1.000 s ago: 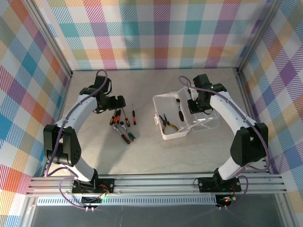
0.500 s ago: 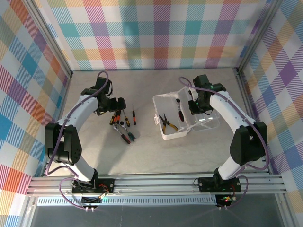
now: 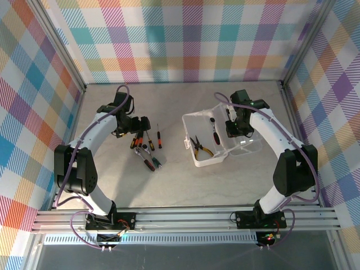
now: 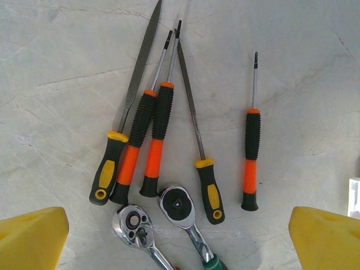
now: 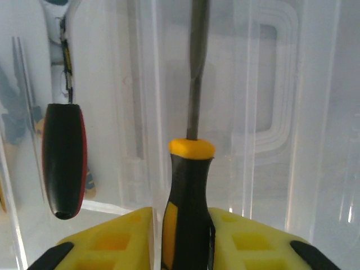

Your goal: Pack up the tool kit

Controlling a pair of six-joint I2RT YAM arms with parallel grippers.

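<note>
**File Between the Right Fingers Over the Open Case; Left Fingers Spread Above Loose Tools**

The left gripper [image 4: 179, 212] is seen with its fingers [image 4: 34, 236] spread fully apart above the table [image 4: 304, 67]. Ahead of those fingers a row of tools is laid out. A long file [image 4: 108, 169] with a yellow-and-black handle lies farthest toward the left finger. Next to it are paired screwdrivers [image 4: 160, 129] with orange-and-black handles, touching side by side. A shorter file [image 4: 208, 188] lies in the middle, and a single screwdriver [image 4: 251, 157] is set apart toward the right finger. Two chrome ratchets [image 4: 179, 205] are placed nearest the fingers, their heads just beside the handle ends.

At the right gripper [image 5: 183, 216], a held file [image 5: 188, 180] is seen with its handle between the fingers [image 5: 112, 242] and its shaft pointing straight away from them. The pads lie close on both sides, but whether the handle is clamped or let go cannot be told.

The case [image 3: 209, 162] stands open directly beneath the right fingers, about where the tray meets the folded-out lid [image 3: 250, 147]. A red-and-black-handled ratchet [image 5: 64, 169] is seen in the tray just left of the fingers. The pliers [image 3: 200, 147] are lying farther to that side. The case is well apart from the left fingers, off to their right.
</note>
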